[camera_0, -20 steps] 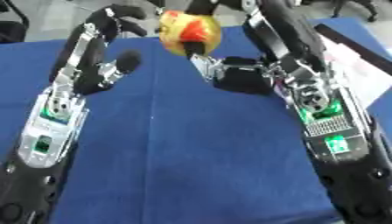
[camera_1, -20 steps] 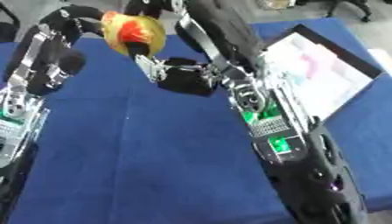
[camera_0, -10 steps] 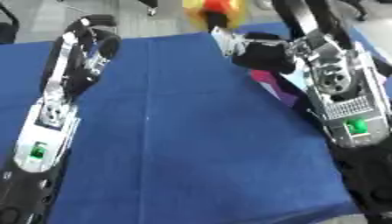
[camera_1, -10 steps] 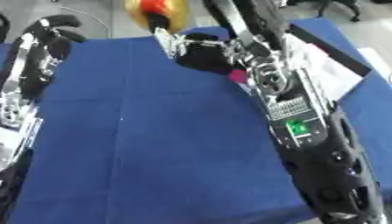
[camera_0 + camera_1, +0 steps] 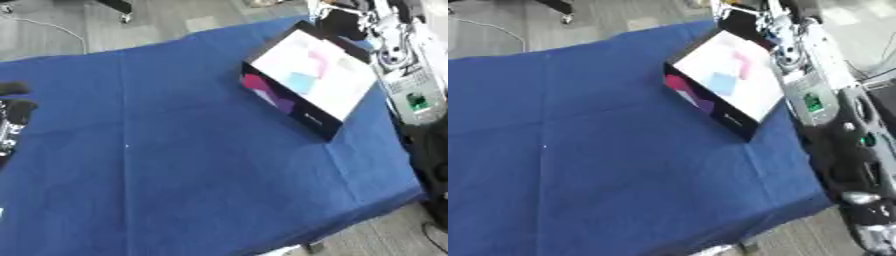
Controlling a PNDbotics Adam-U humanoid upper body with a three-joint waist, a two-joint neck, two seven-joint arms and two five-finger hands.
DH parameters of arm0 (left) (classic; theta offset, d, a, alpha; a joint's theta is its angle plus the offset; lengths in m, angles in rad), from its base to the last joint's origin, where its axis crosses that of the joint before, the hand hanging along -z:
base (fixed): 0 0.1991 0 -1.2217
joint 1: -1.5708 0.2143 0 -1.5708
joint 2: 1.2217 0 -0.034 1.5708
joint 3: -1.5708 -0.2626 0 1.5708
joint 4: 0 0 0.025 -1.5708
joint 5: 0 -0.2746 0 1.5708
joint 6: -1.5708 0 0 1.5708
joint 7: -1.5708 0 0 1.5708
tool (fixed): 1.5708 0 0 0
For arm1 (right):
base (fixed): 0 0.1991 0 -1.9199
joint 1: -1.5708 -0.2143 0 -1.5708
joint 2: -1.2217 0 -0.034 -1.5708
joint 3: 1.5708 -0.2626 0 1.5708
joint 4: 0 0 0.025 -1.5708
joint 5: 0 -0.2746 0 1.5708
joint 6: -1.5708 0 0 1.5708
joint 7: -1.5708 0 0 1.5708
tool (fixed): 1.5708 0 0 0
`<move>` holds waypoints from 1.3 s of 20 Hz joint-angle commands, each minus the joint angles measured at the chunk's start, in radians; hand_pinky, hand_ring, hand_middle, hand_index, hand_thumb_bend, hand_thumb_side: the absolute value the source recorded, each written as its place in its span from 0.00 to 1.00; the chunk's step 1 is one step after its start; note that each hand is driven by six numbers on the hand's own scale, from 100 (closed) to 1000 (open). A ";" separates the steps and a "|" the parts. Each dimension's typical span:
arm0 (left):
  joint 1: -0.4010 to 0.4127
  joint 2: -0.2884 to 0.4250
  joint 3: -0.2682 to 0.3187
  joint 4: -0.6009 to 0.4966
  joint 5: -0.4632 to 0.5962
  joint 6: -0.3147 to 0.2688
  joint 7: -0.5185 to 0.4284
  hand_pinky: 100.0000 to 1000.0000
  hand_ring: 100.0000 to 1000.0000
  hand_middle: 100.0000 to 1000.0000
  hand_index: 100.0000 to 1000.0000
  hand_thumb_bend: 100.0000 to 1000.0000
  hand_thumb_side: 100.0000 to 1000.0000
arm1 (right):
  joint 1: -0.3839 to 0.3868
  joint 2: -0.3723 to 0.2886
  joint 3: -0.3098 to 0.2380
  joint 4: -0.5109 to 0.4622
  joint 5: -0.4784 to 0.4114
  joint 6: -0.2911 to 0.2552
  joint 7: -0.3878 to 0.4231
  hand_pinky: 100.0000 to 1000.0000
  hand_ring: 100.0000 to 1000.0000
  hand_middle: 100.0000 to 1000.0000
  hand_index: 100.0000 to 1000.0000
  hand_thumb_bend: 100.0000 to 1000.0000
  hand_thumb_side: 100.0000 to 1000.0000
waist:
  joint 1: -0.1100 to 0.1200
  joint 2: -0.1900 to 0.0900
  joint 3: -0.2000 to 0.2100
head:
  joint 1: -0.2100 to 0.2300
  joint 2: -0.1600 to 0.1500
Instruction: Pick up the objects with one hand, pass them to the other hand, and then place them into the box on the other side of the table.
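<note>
The view has swung right to the box (image 5: 308,80) on the blue tablecloth (image 5: 175,165); the right hand (image 5: 343,21) now reaches past its far corner, grip and yellow-red object unseen, so delivery looks imminent.

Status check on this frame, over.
Right hand at far corner of box. Left hand at view's left edge. Task object not visible. Nothing blocking box.

Blue cloth (image 5: 192,150) on the table; black box (image 5: 302,82) with white, pink and light-blue top

No text can be read; the box (image 5: 308,75) shows coloured patches (pink, blue) and a small white marking.
</note>
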 commanded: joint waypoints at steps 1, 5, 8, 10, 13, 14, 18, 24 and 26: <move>0.013 -0.009 0.011 -0.055 -0.003 -0.005 0.000 0.84 0.57 0.63 0.72 0.58 0.71 | -0.017 -0.080 -0.043 0.076 -0.055 0.054 0.020 0.66 0.53 0.14 0.32 0.00 0.00 | 0.002 -0.018 0.008 | -0.032 -0.002; 0.030 -0.026 0.008 -0.082 0.001 -0.007 -0.008 0.84 0.57 0.63 0.72 0.57 0.72 | -0.059 -0.109 0.003 0.188 -0.122 0.124 0.088 0.67 0.57 0.20 0.39 0.00 0.00 | 0.005 -0.018 0.028 | -0.054 -0.002; 0.031 -0.035 -0.002 -0.091 0.005 -0.007 -0.021 0.84 0.57 0.63 0.72 0.57 0.72 | -0.110 -0.094 0.047 0.269 -0.124 0.172 0.137 0.68 0.58 0.23 0.43 0.00 0.00 | 0.010 -0.018 0.042 | -0.068 -0.002; 0.030 -0.039 -0.008 -0.095 0.007 -0.009 -0.030 0.84 0.57 0.63 0.72 0.56 0.72 | -0.140 -0.078 0.073 0.320 -0.107 0.172 0.168 0.69 0.61 0.28 0.49 0.00 0.13 | 0.013 -0.017 0.051 | -0.078 -0.002; 0.030 -0.042 -0.012 -0.100 0.007 -0.010 -0.040 0.84 0.57 0.63 0.72 0.56 0.72 | -0.173 -0.061 0.109 0.398 -0.073 0.134 0.216 0.74 0.71 0.47 0.71 0.00 0.53 | 0.015 -0.017 0.059 | -0.090 -0.002; 0.031 -0.043 -0.013 -0.101 0.006 -0.010 -0.043 0.84 0.57 0.63 0.72 0.56 0.72 | -0.181 -0.059 0.120 0.422 -0.060 0.119 0.232 0.76 0.74 0.55 0.79 0.00 0.61 | 0.015 -0.017 0.061 | -0.094 -0.002; 0.034 -0.044 -0.013 -0.104 0.002 -0.008 -0.052 0.84 0.57 0.63 0.72 0.56 0.72 | -0.206 -0.055 0.122 0.530 0.004 0.097 0.298 0.77 0.76 0.64 0.83 0.00 0.47 | 0.013 -0.018 0.063 | -0.104 -0.002; 0.042 -0.044 -0.008 -0.104 -0.003 -0.008 -0.057 0.84 0.57 0.63 0.72 0.56 0.72 | -0.238 -0.049 0.067 0.690 0.102 0.095 0.372 0.77 0.76 0.64 0.84 0.00 0.53 | 0.009 -0.023 0.064 | -0.111 -0.002; 0.044 -0.045 -0.006 -0.104 -0.002 -0.008 -0.056 0.84 0.57 0.63 0.72 0.56 0.72 | -0.255 -0.045 0.057 0.742 0.125 0.065 0.351 0.77 0.76 0.64 0.83 0.00 0.50 | 0.009 -0.024 0.063 | -0.107 -0.002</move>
